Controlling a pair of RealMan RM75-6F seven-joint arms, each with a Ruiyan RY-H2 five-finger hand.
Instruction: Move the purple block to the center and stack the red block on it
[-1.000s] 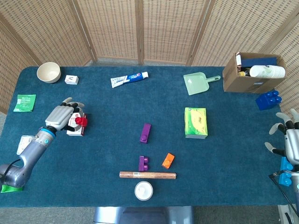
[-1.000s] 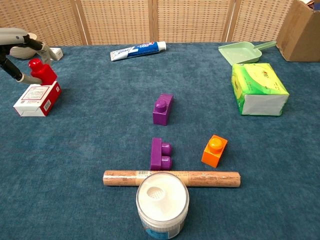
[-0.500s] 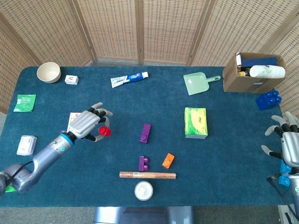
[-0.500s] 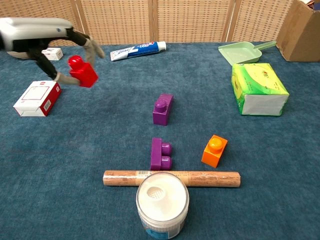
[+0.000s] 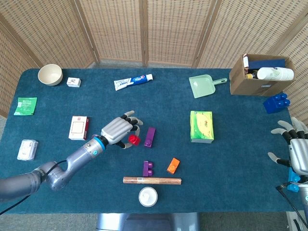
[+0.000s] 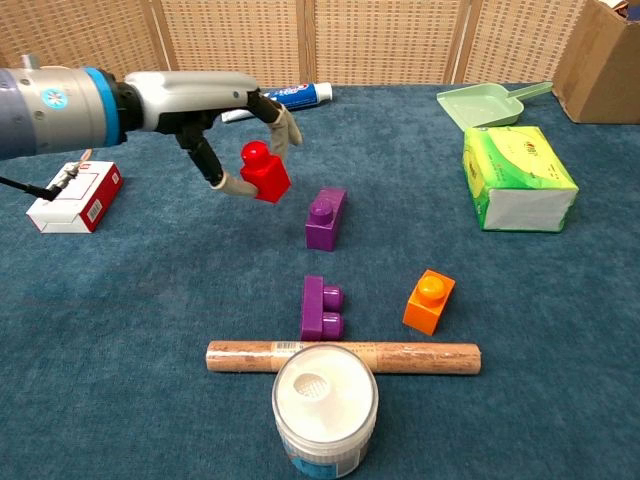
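Writing: toothpaste tube (image 5: pixel 133 82) carries blue and red print, too small to read. Red-and-white box (image 5: pixel 78 127) has a barcode and small text on its side in the chest view, not legible. Green tissue pack (image 6: pixel 517 177) shows pattern only, no readable words.
Left arm marking: blue band with a white snowflake-like emblem at the wrist, chest view.
Hidden or cut off: cardboard box (image 5: pixel 260 75) is clipped at the top right corner of the chest view; contents partly seen from the head view, a white roll and something dark blue. Jar with white lid (image 6: pixel 325 407) covers the middle of the wooden rolling stick (image 6: pixel 343 357) in the chest view. Right arm runs off the frame's right edge.
Left hand (image 5: pixel 119 131): holds the red block (image 6: pixel 264 174) pinched between thumb and fingertips, remaining fingers spread; block is off the table, tilted.
Red block position: just left of the purple block (image 6: pixel 325 217), apart from it, not touching.
Purple block position: lying on the blue tablecloth (image 5: pixel 231 163) near the table's middle, stud facing the chest camera.
Right hand (image 5: pixel 294 149): at the far right edge, fingers apart, holding nothing visible.
Others: second purple brick (image 6: pixel 322 307) with 2 studs and an orange block (image 6: pixel 429 300) sit just above the stick; green dustpan (image 5: pixel 205 86), bowl (image 5: pixel 50 74), blue bricks (image 5: pixel 276 102).
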